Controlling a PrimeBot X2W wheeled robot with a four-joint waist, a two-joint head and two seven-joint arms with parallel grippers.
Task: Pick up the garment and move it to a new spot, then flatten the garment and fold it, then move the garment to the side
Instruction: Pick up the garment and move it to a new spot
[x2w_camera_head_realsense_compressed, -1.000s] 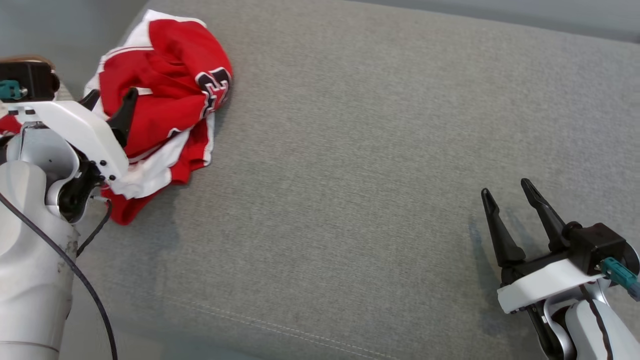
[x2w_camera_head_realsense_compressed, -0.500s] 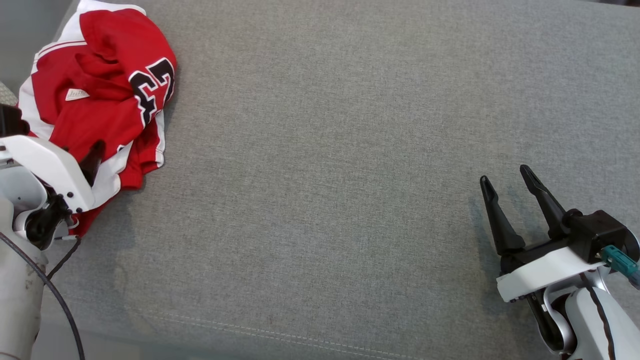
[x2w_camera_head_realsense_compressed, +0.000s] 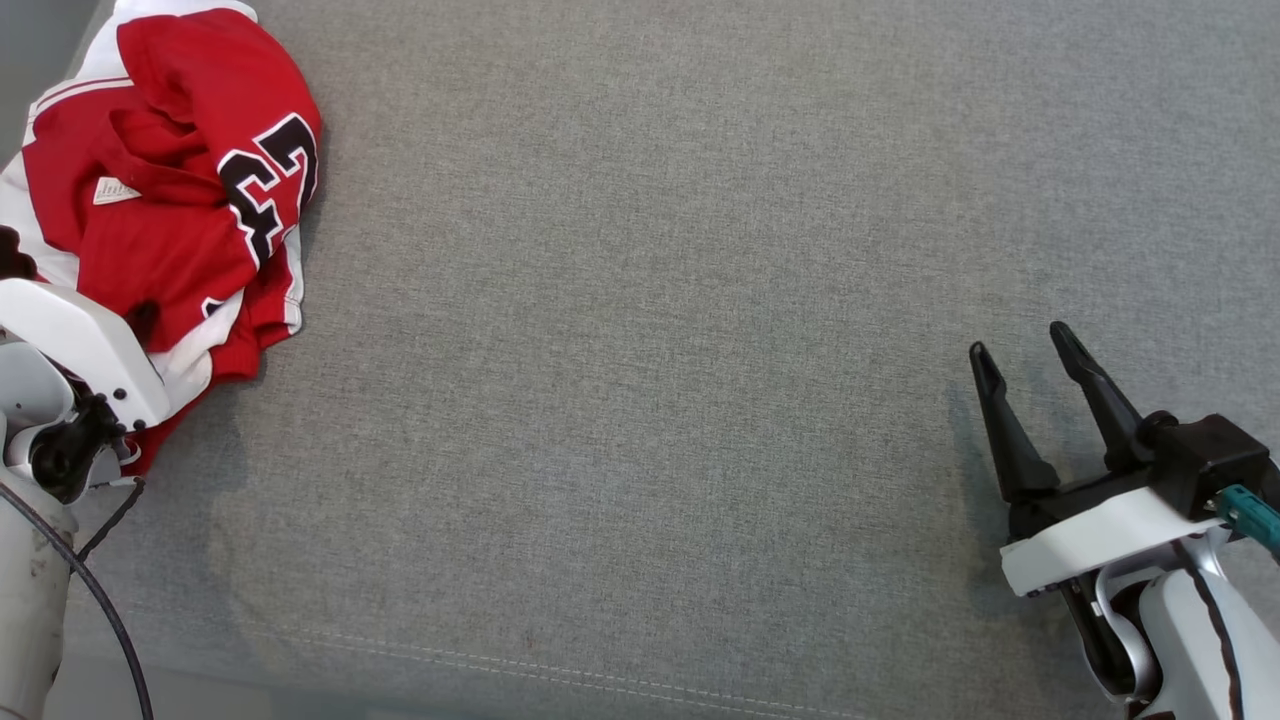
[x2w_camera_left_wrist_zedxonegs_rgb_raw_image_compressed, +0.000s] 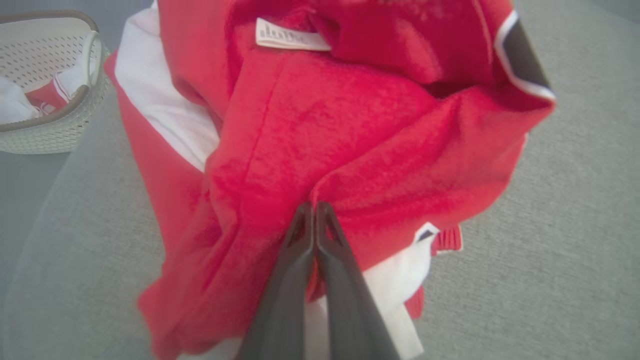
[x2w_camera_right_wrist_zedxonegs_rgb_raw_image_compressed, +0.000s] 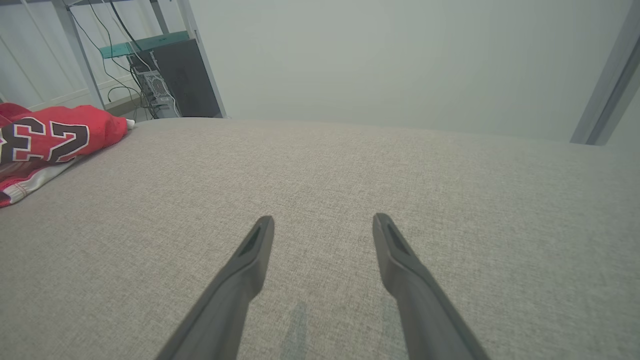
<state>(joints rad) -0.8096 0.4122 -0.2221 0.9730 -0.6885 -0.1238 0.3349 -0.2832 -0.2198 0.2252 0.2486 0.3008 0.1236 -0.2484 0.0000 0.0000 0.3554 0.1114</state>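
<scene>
A crumpled red and white garment (x2w_camera_head_realsense_compressed: 170, 190) with a black number lies at the far left of the grey cushion (x2w_camera_head_realsense_compressed: 650, 350). My left gripper (x2w_camera_head_realsense_compressed: 145, 320) has sunk into its near edge. In the left wrist view the two dark fingers (x2w_camera_left_wrist_zedxonegs_rgb_raw_image_compressed: 295, 260) are pressed together, with my left gripper (x2w_camera_left_wrist_zedxonegs_rgb_raw_image_compressed: 314, 206) shut on a fold of the red garment (x2w_camera_left_wrist_zedxonegs_rgb_raw_image_compressed: 350, 135). My right gripper (x2w_camera_head_realsense_compressed: 1020, 342) stands open over bare cushion at the lower right, far from the cloth. The right wrist view shows my right gripper (x2w_camera_right_wrist_zedxonegs_rgb_raw_image_compressed: 323, 220) with nothing between its fingers and the garment (x2w_camera_right_wrist_zedxonegs_rgb_raw_image_compressed: 45, 140) far off to the left.
A white perforated basket (x2w_camera_left_wrist_zedxonegs_rgb_raw_image_compressed: 45, 85) holding other clothes stands off the cushion's left end. A stitched seam (x2w_camera_head_realsense_compressed: 500, 660) runs along the cushion's front edge. Beyond the far edge are a dark computer case (x2w_camera_right_wrist_zedxonegs_rgb_raw_image_compressed: 180, 80) and metal frame legs (x2w_camera_right_wrist_zedxonegs_rgb_raw_image_compressed: 605, 85).
The head camera has shifted, so the garment shows further left. My left gripper's fingers, open over the cloth before, have gone down into it and shut. The right gripper has stayed open.
</scene>
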